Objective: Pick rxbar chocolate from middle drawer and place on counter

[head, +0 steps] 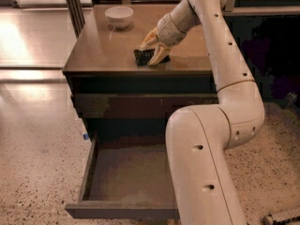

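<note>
The small black-wrapped rxbar chocolate (140, 57), clamped around its middle by the yellow-fingered gripper (148, 54) and touching the front part of the glossy tan-brown counter (93, 50), could be dragged off that counter's front edge if the arm is withdrawn before the grip is loosened.

You are finding no text, label, brand or number that can be read anywhere, not even on the dark wrapper of the rxbar chocolate (139, 56) sitting at the tool (146, 55) on the tabletop (101, 50) near its front edge.
</note>
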